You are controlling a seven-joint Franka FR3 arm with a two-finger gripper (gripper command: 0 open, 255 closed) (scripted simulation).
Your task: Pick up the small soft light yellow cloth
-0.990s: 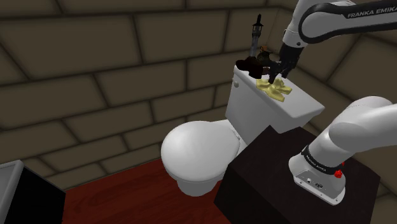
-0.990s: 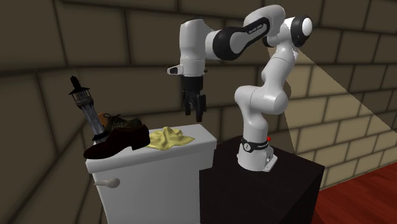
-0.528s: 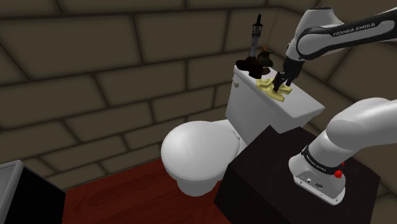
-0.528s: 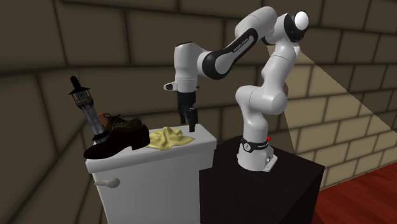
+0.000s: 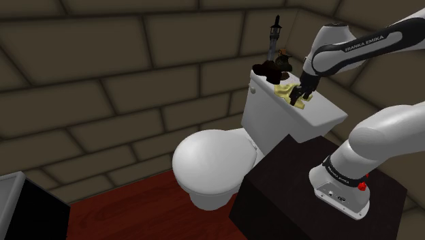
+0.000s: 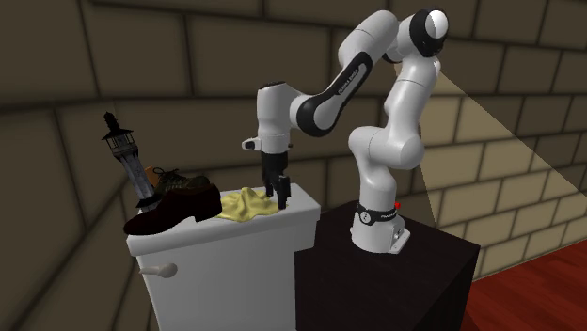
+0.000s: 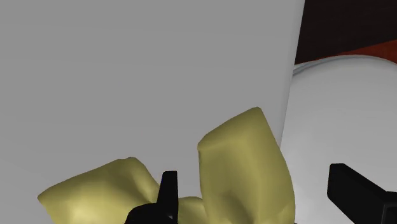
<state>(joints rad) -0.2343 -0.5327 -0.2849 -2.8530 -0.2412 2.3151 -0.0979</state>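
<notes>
In the second exterior view, a dark lantern-shaped object [image 6: 125,155] is seen leaning at the far left of the white toilet tank's lid [image 6: 292,224]. Just beside it, a dark brown laced shoe [image 6: 177,204] is laid on the lid, its right end meeting the light yellow cloth [image 6: 246,204], which is crumpled near the lid's middle. The gripper [image 6: 279,198] is pointed straight down at the cloth's right edge, its tips level with the lid. Further right, the arm's base is carried on the black stand [image 6: 404,273].

In the wrist view the jaws are shown wide apart. One finger [image 7: 167,198] is set against the cloth [image 7: 245,162], a raised fold of it lies between the two, and the other finger [image 7: 356,191] is held clear of it. Nothing is clasped.

In the shoulder view the cloth [image 5: 284,88] is found on the tank lid just beside the shoe [image 5: 269,68], with the gripper [image 5: 297,103] down upon it.
</notes>
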